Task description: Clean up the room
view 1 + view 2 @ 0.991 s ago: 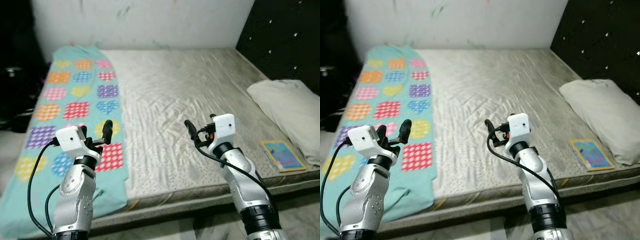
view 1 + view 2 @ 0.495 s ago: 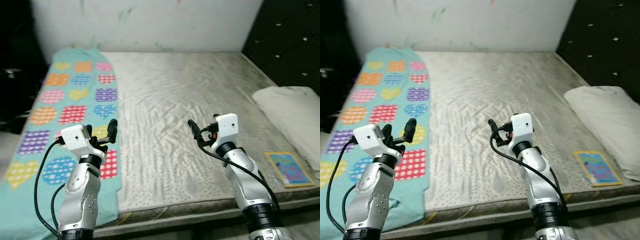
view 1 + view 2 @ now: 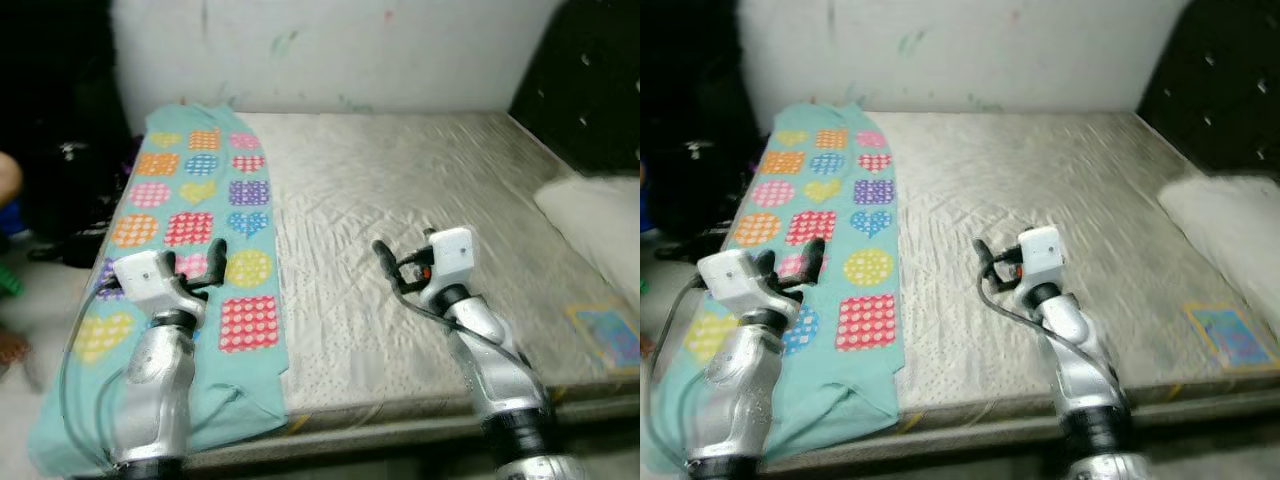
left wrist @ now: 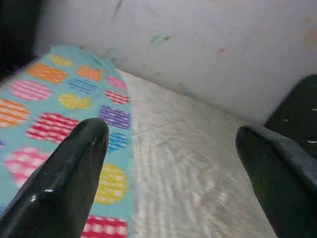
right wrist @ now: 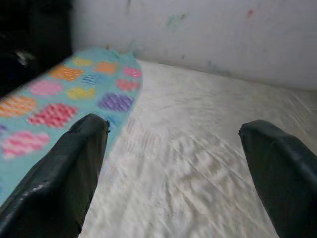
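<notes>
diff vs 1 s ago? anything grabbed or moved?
The camera and both grippers moved: the view swung to the robot's left, so the bed slid right in frame and the pillow and book sit at the right edge. Nothing grabbed. Left gripper and right gripper stay raised over the bed, jaws open, empty. Patterned blanket lies as before.

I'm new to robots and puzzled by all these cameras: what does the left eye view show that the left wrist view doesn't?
Left eye view: both arms over the bed's near edge, the left gripper above the patterned blanket, the right gripper above the bare mattress, plus a pillow and a book at the right.

Left wrist view: a close look at its own open fingers.

Both: blanket, mattress and the pale wall.
</notes>
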Tool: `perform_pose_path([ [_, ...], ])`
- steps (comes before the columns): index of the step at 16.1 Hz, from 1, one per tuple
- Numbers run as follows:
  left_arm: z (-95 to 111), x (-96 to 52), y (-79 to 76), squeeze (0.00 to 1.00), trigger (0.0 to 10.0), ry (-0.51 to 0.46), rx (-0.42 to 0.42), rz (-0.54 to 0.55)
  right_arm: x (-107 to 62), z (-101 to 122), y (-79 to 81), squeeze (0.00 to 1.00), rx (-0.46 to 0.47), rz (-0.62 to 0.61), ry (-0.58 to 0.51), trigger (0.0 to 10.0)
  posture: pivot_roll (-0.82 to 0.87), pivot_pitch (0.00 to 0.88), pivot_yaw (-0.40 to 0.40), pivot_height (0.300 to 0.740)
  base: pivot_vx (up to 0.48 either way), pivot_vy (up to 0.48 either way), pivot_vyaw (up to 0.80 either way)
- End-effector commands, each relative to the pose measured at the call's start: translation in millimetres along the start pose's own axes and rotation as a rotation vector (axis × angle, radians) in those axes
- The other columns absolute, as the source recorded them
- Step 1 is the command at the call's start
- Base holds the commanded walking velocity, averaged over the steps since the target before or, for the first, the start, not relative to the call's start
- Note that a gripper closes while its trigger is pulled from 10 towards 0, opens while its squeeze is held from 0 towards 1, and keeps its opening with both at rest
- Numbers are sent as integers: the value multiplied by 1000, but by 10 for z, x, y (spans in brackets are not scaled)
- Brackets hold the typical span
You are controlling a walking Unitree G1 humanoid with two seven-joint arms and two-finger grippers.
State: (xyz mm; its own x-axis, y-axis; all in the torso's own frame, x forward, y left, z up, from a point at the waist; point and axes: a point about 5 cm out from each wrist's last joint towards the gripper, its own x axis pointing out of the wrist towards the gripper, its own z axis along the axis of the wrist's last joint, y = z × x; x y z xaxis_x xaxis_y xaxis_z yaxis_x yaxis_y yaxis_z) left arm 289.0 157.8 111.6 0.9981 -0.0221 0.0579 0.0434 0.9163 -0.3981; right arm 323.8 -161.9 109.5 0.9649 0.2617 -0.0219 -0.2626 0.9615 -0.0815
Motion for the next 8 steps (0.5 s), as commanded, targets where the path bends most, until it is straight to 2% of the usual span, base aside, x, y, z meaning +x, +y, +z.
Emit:
perform_pose_path([
  [1, 23, -13, 82, 0, 10000, 1, 16, 31, 38, 57, 42, 0, -5, 14, -23, 10000, -44, 0, -41, 740, 0, 480, 0],
  [4, 22, -13, 94, 0, 10000, 2, 14, 41, 38, 58, 44, 0, -11, 18, -22, 10000, -45, 0, -42, 740, 0, 480, 0],
  [8, 22, -10, 110, 0, 10000, 3, 18, 53, 40, 48, 48, 0, -12, 20, -17, 10000, -45, 0, -43, 740, 0, 0, 0],
])
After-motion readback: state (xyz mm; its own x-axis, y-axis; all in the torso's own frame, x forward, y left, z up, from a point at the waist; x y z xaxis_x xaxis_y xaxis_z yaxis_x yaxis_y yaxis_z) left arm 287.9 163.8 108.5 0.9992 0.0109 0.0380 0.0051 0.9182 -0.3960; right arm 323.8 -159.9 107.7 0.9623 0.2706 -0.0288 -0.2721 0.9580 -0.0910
